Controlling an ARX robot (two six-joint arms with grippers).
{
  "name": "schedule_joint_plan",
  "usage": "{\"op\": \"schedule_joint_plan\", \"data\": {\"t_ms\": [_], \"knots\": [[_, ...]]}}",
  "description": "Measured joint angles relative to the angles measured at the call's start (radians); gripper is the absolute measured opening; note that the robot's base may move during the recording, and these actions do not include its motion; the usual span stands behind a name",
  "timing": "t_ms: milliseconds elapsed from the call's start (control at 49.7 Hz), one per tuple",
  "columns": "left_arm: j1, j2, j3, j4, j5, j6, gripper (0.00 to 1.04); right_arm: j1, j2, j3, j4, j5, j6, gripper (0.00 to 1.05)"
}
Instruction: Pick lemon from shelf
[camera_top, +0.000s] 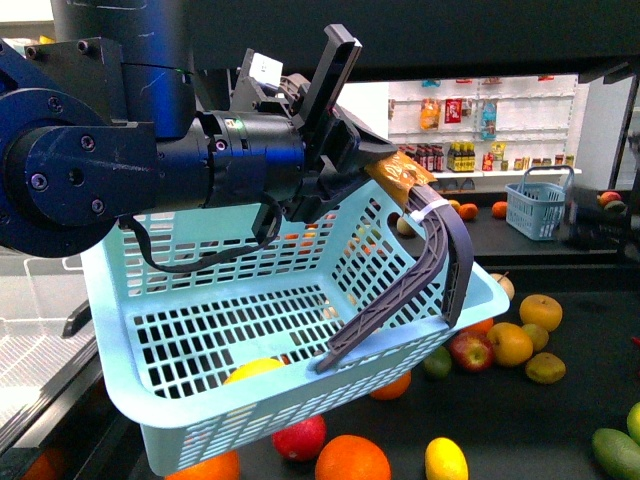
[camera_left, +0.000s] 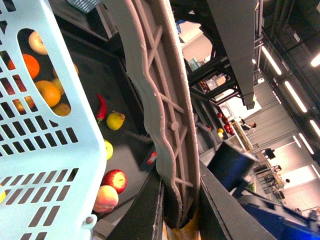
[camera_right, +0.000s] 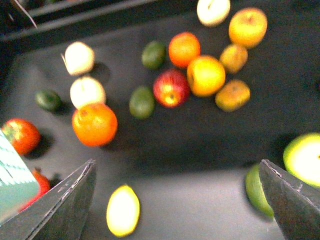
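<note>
Lemon (camera_right: 122, 210) lies unpicked on the worktop (camera_right: 200, 150) beneath the wide-open, empty right tool (camera_right: 176, 167); left tool (camera_left: 181, 220) grips the basket handle (camera_left: 165, 125).

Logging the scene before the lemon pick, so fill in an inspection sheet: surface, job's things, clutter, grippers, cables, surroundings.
Surface: black shelf deck, flat, strewn with loose fruit.
Job's things: lemon lies on the deck, touching no other fruit, seen between the right gripper's fingers and nearer one of them.
Clutter: orange, red apple, green fruit, chilli, more fruit around.
Grippers: left gripper shut on the handle of a light blue basket; right gripper open, holding nothing.
Cables: black cable loops under the left arm, in front of the basket.
Surroundings: white racks of goods and a second basket behind.
</note>
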Motion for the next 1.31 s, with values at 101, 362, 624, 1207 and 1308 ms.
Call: {"op": "schedule_joint_plan", "data": {"t_ms": [101, 362, 624, 1207, 1308], "knots": [[0.000, 0.000, 0.000, 0.000, -0.001, 0.000, 0.13, 0.010, 0.072, -0.025, 0.015, 0.000, -0.030, 0.97], [0.000, 0.000, 0.000, 0.000, -0.001, 0.000, 0.13, 0.101, 0.241, -0.002, 0.029, 0.000, -0.065, 0.97], [0.000, 0.000, 0.000, 0.000, 0.000, 0.000, 0.13, 0.201, 0.417, 0.152, -0.004, 0.034, -0.095, 0.97], [0.000, 0.000, 0.000, 0.000, 0.000, 0.000, 0.13, 0.295, 0.667, 0.517, -0.166, 0.142, -0.084, 0.97], [0.000, 0.000, 0.000, 0.000, 0.000, 0.000, 0.13, 0.296, 0.690, 0.556, -0.185, 0.159, -0.084, 0.97]]}}
